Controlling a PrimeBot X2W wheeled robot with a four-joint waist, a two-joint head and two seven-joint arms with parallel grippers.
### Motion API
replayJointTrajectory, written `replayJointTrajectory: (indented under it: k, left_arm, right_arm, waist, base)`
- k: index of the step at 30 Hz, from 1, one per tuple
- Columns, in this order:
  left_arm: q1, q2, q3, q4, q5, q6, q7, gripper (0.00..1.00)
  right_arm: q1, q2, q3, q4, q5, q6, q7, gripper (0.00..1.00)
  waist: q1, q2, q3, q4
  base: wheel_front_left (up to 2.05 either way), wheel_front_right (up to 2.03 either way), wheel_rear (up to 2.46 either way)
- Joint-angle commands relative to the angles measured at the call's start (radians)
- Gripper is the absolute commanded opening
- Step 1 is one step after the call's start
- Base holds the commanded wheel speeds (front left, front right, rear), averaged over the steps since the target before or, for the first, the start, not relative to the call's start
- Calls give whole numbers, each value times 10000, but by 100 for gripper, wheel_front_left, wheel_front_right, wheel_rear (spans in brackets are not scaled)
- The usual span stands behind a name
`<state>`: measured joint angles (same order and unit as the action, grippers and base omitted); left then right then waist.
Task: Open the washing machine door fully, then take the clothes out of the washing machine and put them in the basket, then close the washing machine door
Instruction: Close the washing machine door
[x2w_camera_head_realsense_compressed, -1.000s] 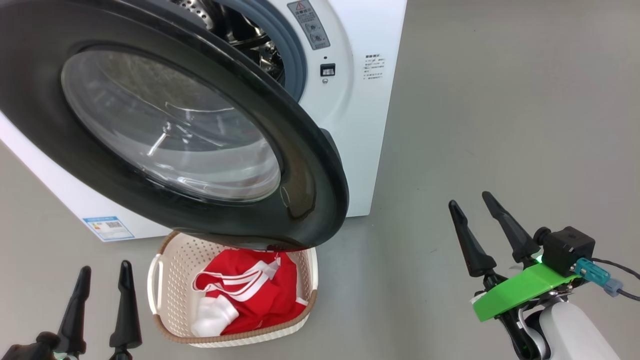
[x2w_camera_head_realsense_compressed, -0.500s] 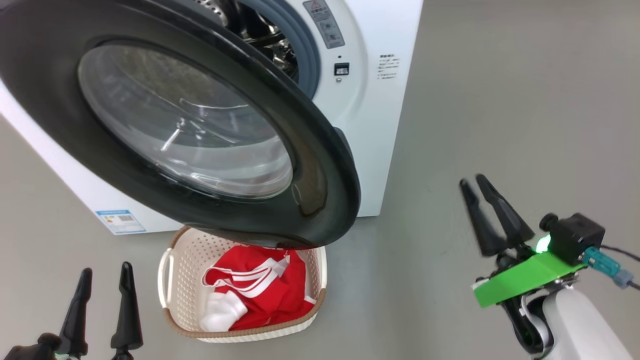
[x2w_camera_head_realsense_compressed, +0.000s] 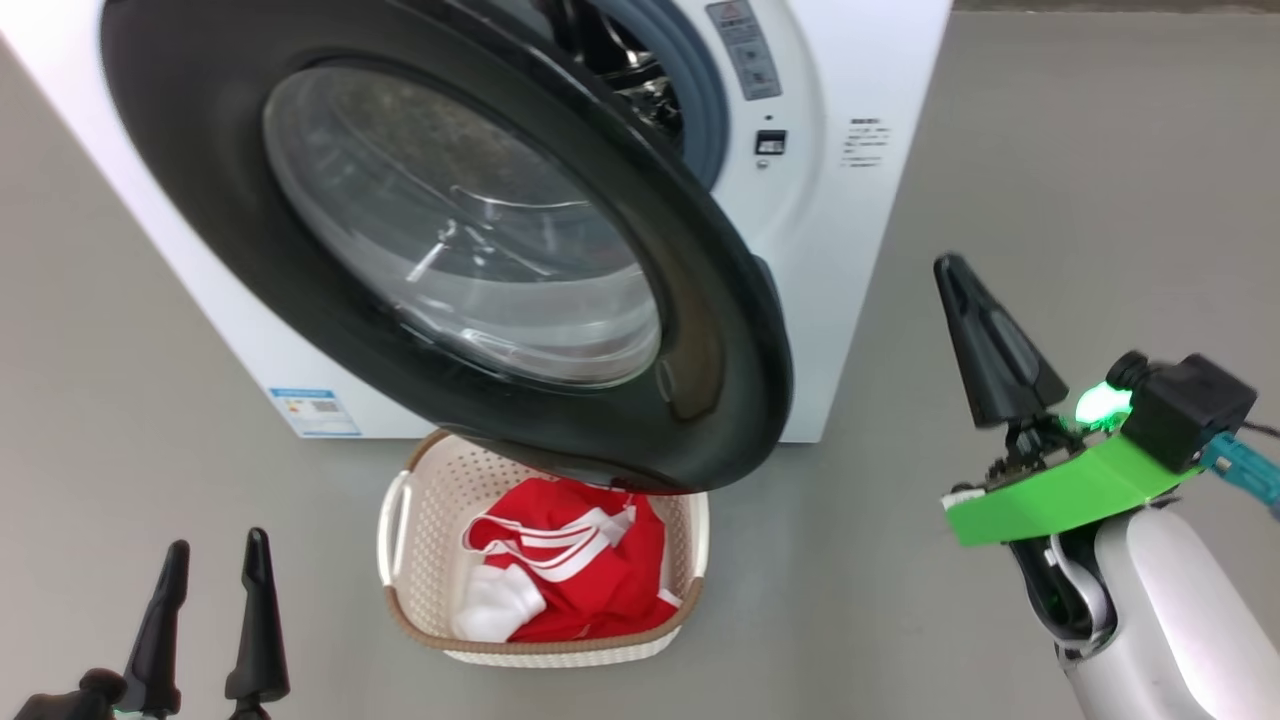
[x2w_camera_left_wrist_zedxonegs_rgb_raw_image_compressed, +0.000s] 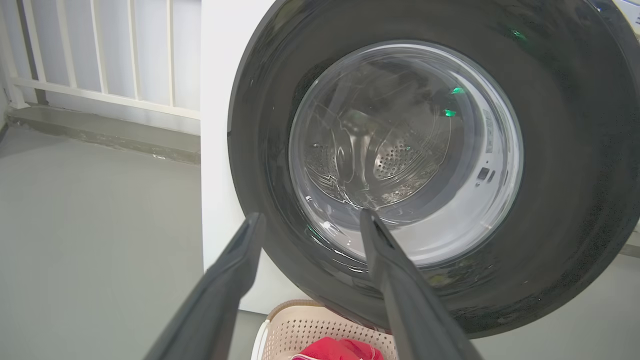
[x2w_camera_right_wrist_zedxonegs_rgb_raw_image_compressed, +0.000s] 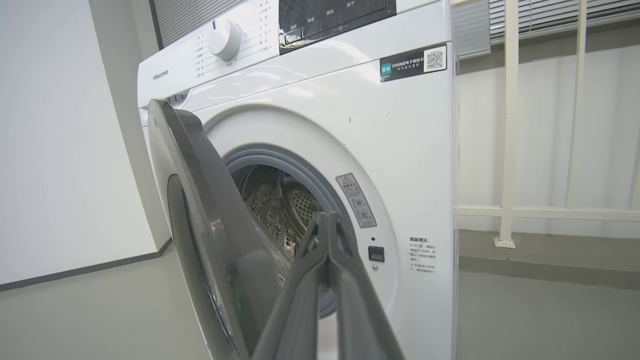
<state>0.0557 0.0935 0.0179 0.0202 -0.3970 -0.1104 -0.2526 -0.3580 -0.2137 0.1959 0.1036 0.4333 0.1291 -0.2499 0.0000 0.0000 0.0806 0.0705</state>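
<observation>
The door (x2w_camera_head_realsense_compressed: 450, 250) stands open across the upper left of the head view, swung out from the washer (x2w_camera_head_realsense_compressed: 860, 230), with its lower rim overhanging the rear edge of the basket (x2w_camera_head_realsense_compressed: 402, 560). The clothes (x2w_camera_head_realsense_compressed: 585, 585) lie in the basket at lower centre, so door closing is judged the step in hand. The right claw (x2w_camera_head_realsense_compressed: 952, 275), at centre right, is fully closed on nothing, forming one blunt pusher near the door's free edge but clear of it. The left claw (x2w_camera_head_realsense_compressed: 216, 545), at lower left, is spread wide and empty. Bare floor (x2w_camera_head_realsense_compressed: 1050, 150) right of the washer gives approach room.
</observation>
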Motion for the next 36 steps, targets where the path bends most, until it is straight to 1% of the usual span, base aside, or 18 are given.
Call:
replayJointTrajectory:
  k: [1, 8, 10, 11, 12, 16, 22, 25, 32, 36]
  left_arm:
    - [-356, 89, 391, -179, 118, -64, -91, 100]
    - [-373, 27, 351, -78, 131, -110, -91, 100]
    - [-381, 6, 353, -61, 141, -119, -91, 100]
    - [-391, -17, 352, -44, 151, -127, -91, 100]
    - [-391, -17, 352, -44, 151, -127, -91, 100]
    - [-385, -52, 358, -25, 168, -142, -91, 100]
    - [-407, -103, 348, 20, 181, -160, -91, 100]
    - [-414, -128, 358, 17, 177, -167, -91, 100]
    - [-439, -174, 400, 2, 185, -180, -91, 100]
    - [-516, -189, 374, -10, 204, -186, -91, 100]
  right_arm:
    - [-383, 63, 229, -549, 66, 16, -119, 0]
    - [-472, 244, 339, -1831, -18, 16, -119, 0]
    - [-430, 234, 568, -2079, -64, 16, -119, 0]
    - [-380, 218, 859, -2250, -91, 16, -119, 0]
    - [-380, 218, 859, -2250, -91, 16, -119, 0]
    - [-301, 137, 1609, -2256, 28, 16, -119, 0]
    - [-313, -239, 2627, -1513, -137, 16, -119, 0]
    - [-313, -371, 2894, -942, -228, 16, -119, 0]
    - [-420, -441, 2876, 434, -453, 16, -119, 0]
    - [-662, -325, 2737, 1230, -595, 16, -119, 0]
  waist:
    - [0, 0, -13, 339]
    - [0, 0, -17, 871]
    - [0, 0, -17, 976]
    - [0, 0, -18, 1081]
    - [0, 0, -18, 1081]
    - [0, 0, -26, 1218]
    - [0, 0, -21, 1388]
    - [0, 0, 19, 1455]
    - [0, 0, 167, 1524]
    - [0, 0, 335, 1547]
  base:
    - [0, 0, 0]
    - [0, 0, 0]
    - [0, 0, 0]
    - [0, 0, 0]
    - [0, 0, 0]
    - [0, 0, 0]
    - [0, 0, 0]
    - [0, 0, 0]
    - [0, 0, 0]
    - [0, 0, 0]
